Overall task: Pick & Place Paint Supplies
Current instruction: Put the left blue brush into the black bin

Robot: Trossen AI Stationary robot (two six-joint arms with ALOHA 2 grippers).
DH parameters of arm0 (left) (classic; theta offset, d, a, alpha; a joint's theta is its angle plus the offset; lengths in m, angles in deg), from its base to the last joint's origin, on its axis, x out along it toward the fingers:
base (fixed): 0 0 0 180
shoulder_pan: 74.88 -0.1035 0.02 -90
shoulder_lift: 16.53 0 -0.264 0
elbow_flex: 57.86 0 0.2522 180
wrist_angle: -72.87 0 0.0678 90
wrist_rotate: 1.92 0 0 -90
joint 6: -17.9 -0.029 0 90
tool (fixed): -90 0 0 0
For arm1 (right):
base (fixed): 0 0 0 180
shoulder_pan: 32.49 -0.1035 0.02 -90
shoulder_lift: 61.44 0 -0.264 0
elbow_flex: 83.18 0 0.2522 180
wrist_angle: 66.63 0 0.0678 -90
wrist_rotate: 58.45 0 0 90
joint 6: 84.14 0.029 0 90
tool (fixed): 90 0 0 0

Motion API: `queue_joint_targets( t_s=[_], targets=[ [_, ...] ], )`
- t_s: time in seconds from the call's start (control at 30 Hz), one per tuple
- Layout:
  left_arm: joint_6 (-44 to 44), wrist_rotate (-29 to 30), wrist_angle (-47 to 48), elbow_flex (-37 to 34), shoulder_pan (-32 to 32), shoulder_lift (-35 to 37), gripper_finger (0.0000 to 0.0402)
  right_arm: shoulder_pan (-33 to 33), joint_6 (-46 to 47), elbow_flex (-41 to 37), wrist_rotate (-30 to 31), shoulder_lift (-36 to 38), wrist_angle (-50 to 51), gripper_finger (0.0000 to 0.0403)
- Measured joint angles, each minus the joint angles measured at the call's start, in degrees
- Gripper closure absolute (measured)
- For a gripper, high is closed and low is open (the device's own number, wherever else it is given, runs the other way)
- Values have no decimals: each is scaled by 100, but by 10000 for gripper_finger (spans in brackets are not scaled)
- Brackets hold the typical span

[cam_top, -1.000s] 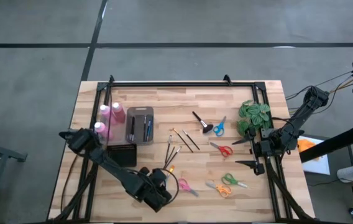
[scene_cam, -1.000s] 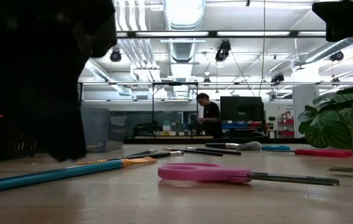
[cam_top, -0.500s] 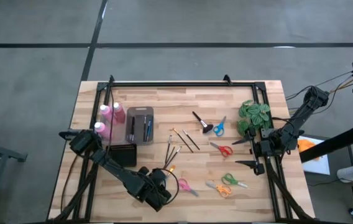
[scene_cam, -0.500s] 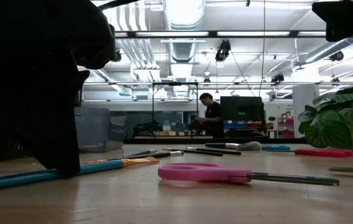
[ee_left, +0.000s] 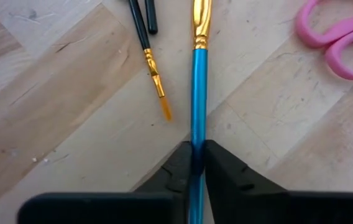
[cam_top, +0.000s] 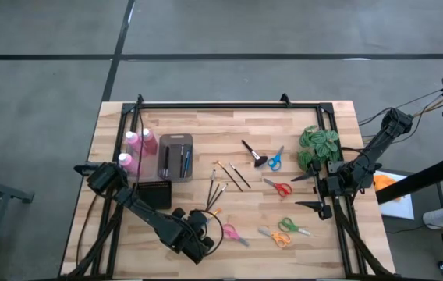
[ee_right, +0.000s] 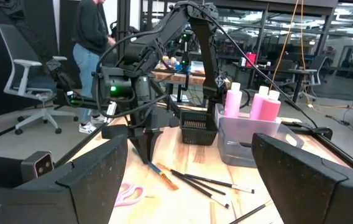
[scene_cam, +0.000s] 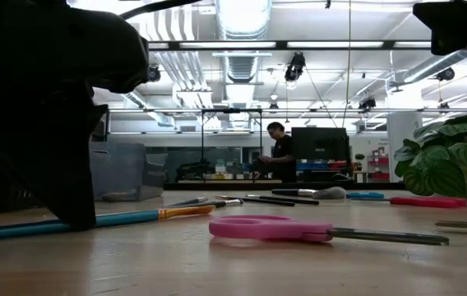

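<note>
My left gripper (ee_left: 196,154) stands near the table's near edge (cam_top: 200,228), shut on a blue-handled paintbrush (scene_cam: 127,219). Several thin brushes (cam_top: 225,181) lie flat mid-table, one with an orange tip (ee_left: 156,81) beside the blue one. A stubby black brush (cam_top: 251,152) lies farther off. Three pink bottles (cam_top: 136,144) stand at the left, next to a grey tray (cam_top: 175,154) that holds brushes. My right gripper (cam_top: 307,191) waits open at the table's right side, below the plant (cam_top: 318,147). My left gripper pinches the blue brush's handle (ee_left: 197,134) between its two fingers, some way behind the gold ferrule (ee_left: 201,25). The fingers (ee_right: 144,148) come from above, pointing down, and lie across the handle. The brush lies along the table top, bristle end pointing away from the gripper.
Pink scissors (scene_cam: 299,228) lie right beside the blue brush. Red (cam_top: 280,187), blue (cam_top: 274,158), green and orange scissors (cam_top: 284,230) are scattered on the right half. A black basket (cam_top: 153,193) stands beside my left arm. A person stands in the room behind (scene_cam: 276,156).
My left gripper has come down onto the blue brush's handle and edged toward the table's left. The brush has shifted a little along the table with it.
</note>
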Motion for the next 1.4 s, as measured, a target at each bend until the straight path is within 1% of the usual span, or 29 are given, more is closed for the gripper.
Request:
queue_joint_targets(
  t_s=[0.17,0.23,1.4],
  targets=[
    [2,2,3,-4,0,4,393,1,-1,0,-1,0,0,62],
    [2,2,1,-4,0,4,396,-1,-9,0,-1,0,1,62],
    [-44,41,-16,55,0,122,398,-1,-3,0,-1,2,2,62]
  ],
)
